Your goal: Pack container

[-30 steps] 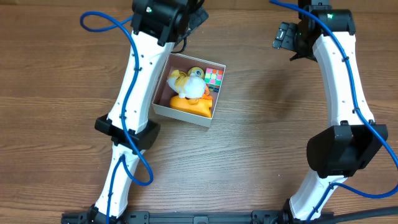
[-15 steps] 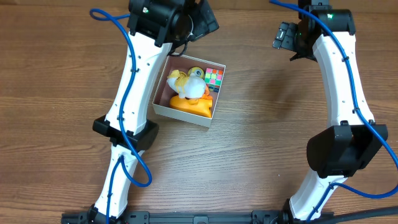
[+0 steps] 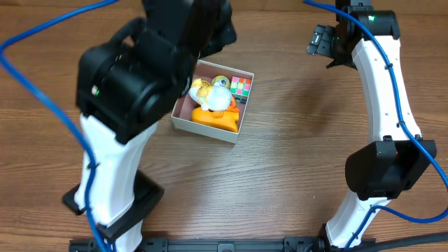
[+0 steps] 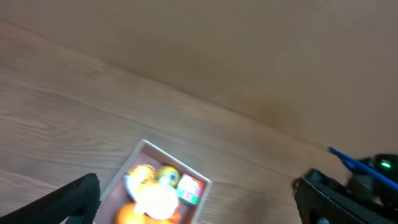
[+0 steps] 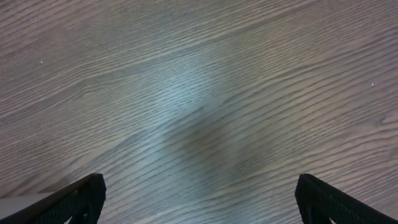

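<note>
The container (image 3: pixel 203 129) is a small square white-walled box at the table's middle; it shows blurred in the left wrist view too (image 4: pixel 177 162). Inside lie a yellow and white duck toy (image 3: pixel 213 92), an orange toy (image 3: pixel 213 119) and a colourful cube (image 3: pixel 241 87). My left gripper (image 4: pixel 198 186) is open, high above the box, with nothing between its fingers (image 4: pixel 78 199). The left arm (image 3: pixel 133 84) is raised close to the overhead camera and hides the box's left rim. My right gripper (image 5: pixel 199 186) is open over bare wood at the far right (image 3: pixel 318 40), well apart from the box.
The table (image 3: pixel 294 161) is brown wood. The right arm (image 3: pixel 385 105) runs down the right side to its base at the front edge. Blue cables loop off both arms.
My left arm has lifted up towards the overhead camera and now looms large over the table's left. The box, the toys and the right arm have stayed put.
</note>
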